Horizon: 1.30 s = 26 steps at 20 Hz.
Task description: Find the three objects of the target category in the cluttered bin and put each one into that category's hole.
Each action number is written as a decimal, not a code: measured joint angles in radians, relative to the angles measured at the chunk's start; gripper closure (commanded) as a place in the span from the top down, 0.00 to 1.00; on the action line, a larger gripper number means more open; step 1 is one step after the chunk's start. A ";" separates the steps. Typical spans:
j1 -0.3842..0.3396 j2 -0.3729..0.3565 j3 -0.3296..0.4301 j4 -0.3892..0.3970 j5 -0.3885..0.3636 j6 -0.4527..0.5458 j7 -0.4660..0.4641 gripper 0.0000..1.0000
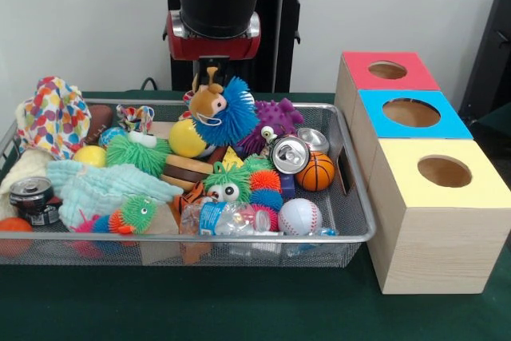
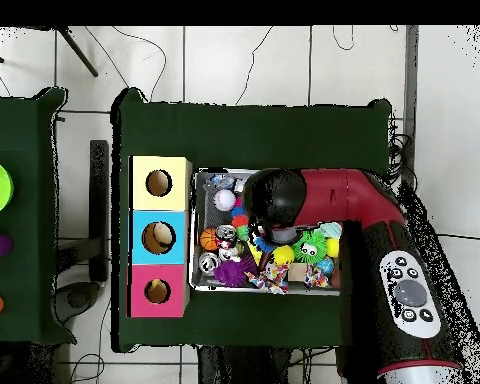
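Observation:
The wire-mesh bin [image 1: 358,197] is full of clutter. My gripper [image 1: 211,71] hangs over its back middle, shut on the top of the tan dog [image 1: 206,103], which is lifted against a blue fuzzy ball [image 1: 237,114]. The orange striped tiger [image 1: 187,196] lies half buried near the front middle. A yellow tip [image 1: 231,158] shows in the pile; I cannot tell whether it is the duck. The red-topped box's hole [image 1: 387,70] is to the right at the back. In the overhead view the arm [image 2: 314,200] covers the gripper and much of the bin [image 2: 195,262]; the hole [image 2: 157,291] shows.
The blue-topped box [image 1: 411,113] and yellow-topped box [image 1: 444,171] stand in front of the red one. The bin also holds a purple monster [image 1: 276,114], a can [image 1: 289,153], a basketball [image 1: 318,171], a baseball [image 1: 299,216], fuzzy balls and cloths [image 1: 54,117].

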 measured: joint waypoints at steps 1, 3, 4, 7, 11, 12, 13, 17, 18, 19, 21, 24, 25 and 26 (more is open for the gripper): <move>0.000 0.000 0.000 0.000 0.000 0.000 0.000 0.00; 0.000 0.000 -0.001 0.000 0.000 0.000 0.000 0.00; 0.000 0.000 -0.002 0.000 0.000 0.000 0.000 0.00; 0.000 0.000 -0.003 0.000 0.000 0.000 0.000 0.00; 0.000 0.000 -0.004 0.000 0.000 0.000 0.000 1.00; 0.000 0.000 -0.004 0.000 0.000 0.000 0.000 1.00; 0.000 0.000 -0.004 0.000 0.000 0.000 0.000 1.00; 0.000 0.000 -0.004 0.000 0.000 0.000 0.000 1.00; 0.000 0.000 -0.004 0.000 0.000 0.000 0.000 1.00; 0.000 0.000 -0.005 0.000 0.000 0.000 0.000 1.00; 0.000 0.000 -0.006 0.000 0.000 0.000 0.000 1.00; 0.000 0.000 -0.008 0.000 0.000 0.000 0.000 1.00; 0.000 0.000 -0.009 0.000 0.000 0.000 0.000 1.00; 0.000 0.000 -0.011 0.000 0.000 0.000 0.000 1.00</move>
